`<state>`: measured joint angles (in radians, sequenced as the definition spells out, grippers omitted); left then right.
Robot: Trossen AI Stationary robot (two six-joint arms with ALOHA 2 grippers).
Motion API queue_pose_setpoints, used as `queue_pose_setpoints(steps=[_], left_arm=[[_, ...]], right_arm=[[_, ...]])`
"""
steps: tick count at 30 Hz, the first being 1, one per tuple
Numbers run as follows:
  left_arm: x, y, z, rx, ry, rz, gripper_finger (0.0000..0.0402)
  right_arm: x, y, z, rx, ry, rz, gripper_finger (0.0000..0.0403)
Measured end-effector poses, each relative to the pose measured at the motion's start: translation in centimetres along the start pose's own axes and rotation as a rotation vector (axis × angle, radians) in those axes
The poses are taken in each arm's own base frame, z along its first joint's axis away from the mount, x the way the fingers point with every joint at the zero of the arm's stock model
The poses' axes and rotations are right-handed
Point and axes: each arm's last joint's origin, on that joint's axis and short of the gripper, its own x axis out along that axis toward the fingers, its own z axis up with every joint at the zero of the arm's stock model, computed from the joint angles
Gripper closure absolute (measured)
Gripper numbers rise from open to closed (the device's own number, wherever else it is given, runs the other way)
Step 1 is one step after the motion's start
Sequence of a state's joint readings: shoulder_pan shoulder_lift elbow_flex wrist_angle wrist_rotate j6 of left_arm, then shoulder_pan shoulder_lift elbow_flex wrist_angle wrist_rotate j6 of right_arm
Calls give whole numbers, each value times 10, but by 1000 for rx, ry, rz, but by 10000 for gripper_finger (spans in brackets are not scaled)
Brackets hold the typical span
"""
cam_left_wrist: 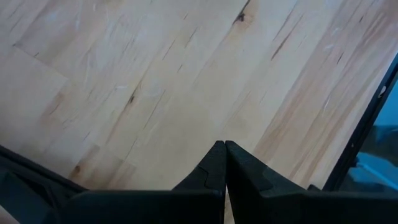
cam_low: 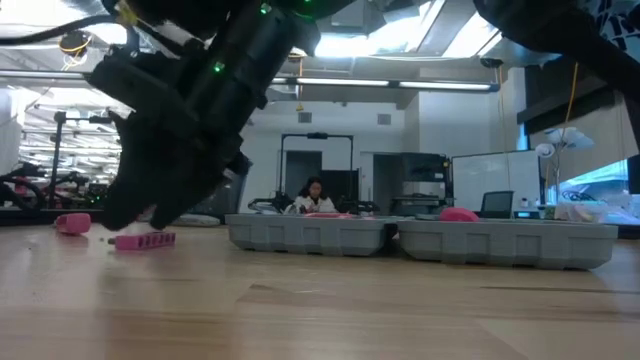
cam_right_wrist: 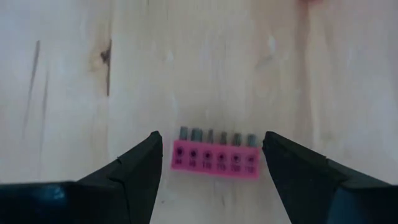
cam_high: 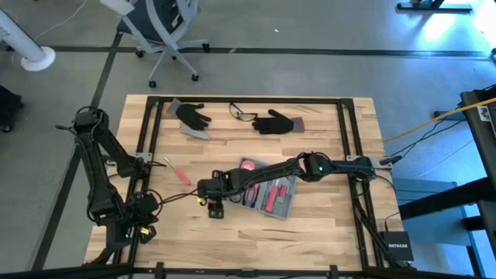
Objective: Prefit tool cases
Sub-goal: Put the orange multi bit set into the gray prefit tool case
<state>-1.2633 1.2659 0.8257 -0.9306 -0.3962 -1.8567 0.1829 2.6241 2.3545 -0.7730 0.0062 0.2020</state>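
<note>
The grey-blue tool case (cam_high: 267, 191) lies open on the wooden table, red-handled tools in its slots; the low view shows its two halves (cam_low: 420, 236) flat on the tabletop. My right gripper (cam_high: 215, 208) reaches past the case toward the table's left and points steeply down. It is open (cam_right_wrist: 213, 146) with a pink bit holder (cam_right_wrist: 214, 160) lying on the wood between its fingers, a narrow gap showing on each side. The same holder (cam_low: 146, 240) rests flat in the low view. My left gripper (cam_left_wrist: 224, 155) is shut over bare wood at the near left corner (cam_high: 144, 219).
A loose red-handled screwdriver (cam_high: 177, 171) lies left of the case. Two black gloves (cam_high: 193, 116) (cam_high: 275, 122) and a pair of glasses (cam_high: 242, 114) lie at the far side. Another pink piece (cam_low: 72, 223) lies beyond the holder. A person (cam_low: 315, 197) sits in the room behind.
</note>
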Motion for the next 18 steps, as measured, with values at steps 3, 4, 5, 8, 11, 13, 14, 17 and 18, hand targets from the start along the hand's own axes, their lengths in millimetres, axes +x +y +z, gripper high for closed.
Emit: queue_pose_setpoints(steps=[3, 4, 5, 8, 11, 13, 14, 17, 18], left_arm=[[0, 0, 0, 3, 0, 1, 402], [0, 0, 0, 4, 0, 1, 401], [0, 0, 0, 4, 0, 1, 401], [0, 0, 0, 3, -1, 2, 402], [0, 0, 0, 6, -1, 2, 402], [0, 0, 0, 7, -1, 3, 401], [0, 0, 0, 8, -1, 3, 401], [0, 0, 0, 7, -1, 3, 401], [0, 0, 0, 7, -1, 3, 401]], right_arm=[[1, 0, -1, 0, 8, -3, 134], [2, -1, -2, 0, 17, -5, 134], [3, -1, -3, 0, 23, -6, 134], [3, -1, -3, 0, 23, -7, 134], [3, -1, -4, -1, 31, -9, 134], [3, -1, -5, -1, 47, -11, 134], [3, -1, -6, -1, 56, -13, 134], [3, -1, -8, -1, 66, -15, 134], [4, -1, -8, -1, 66, -15, 134]])
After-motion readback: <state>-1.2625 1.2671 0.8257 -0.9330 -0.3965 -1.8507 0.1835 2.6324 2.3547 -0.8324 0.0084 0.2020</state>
